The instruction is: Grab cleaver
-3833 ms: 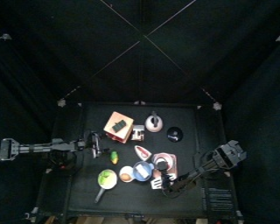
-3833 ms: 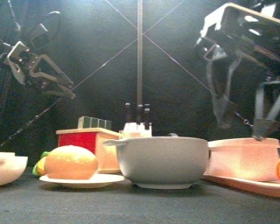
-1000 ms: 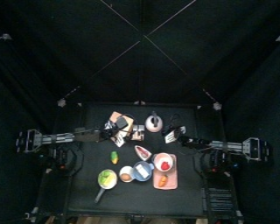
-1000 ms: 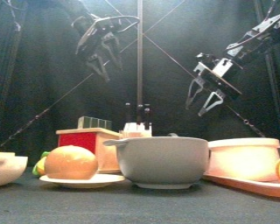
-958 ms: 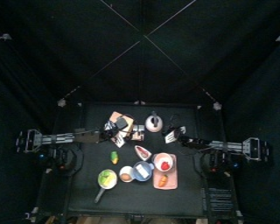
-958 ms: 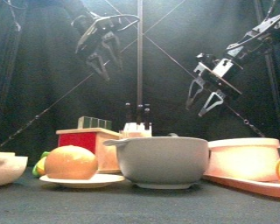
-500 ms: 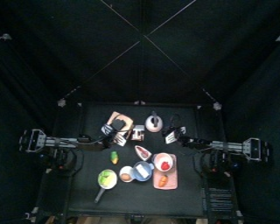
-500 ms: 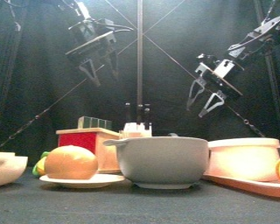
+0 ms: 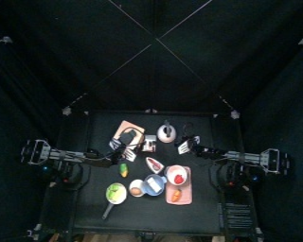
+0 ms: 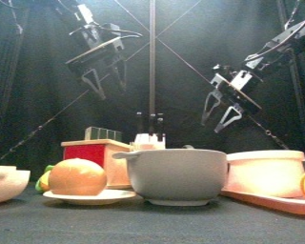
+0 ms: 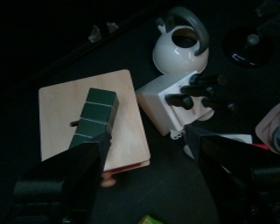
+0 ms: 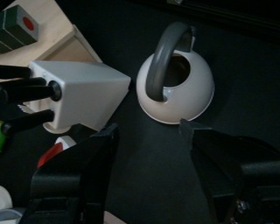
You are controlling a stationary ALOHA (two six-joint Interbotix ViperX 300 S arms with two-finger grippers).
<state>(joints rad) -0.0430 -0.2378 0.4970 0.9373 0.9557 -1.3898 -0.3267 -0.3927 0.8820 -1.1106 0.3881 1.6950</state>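
Observation:
A white knife block (image 9: 151, 144) with several black handles (image 11: 202, 91) stands at the table's middle back; it also shows in the right wrist view (image 12: 81, 91). I cannot tell which handle is the cleaver's. My left gripper (image 9: 120, 144) hangs open and empty above the tan-topped box, just left of the block; its own view (image 11: 154, 150) shows both jaws apart. My right gripper (image 9: 193, 148) hangs open and empty just right of the kettle and slightly in front of it. In the front view both grippers, left (image 10: 102, 78) and right (image 10: 225, 105), are high above the table.
A white kettle (image 9: 167, 130) stands behind the block. A green box (image 11: 94, 114) lies on the tan-topped box. Toward the front are a pink tray (image 9: 178, 180), a grey bowl (image 10: 178, 175), and a plate with a bun (image 9: 124, 170).
My left gripper has come up and a little to the right over the tan-topped box. My right gripper has risen and moved well toward the back of the table. Both stay open.

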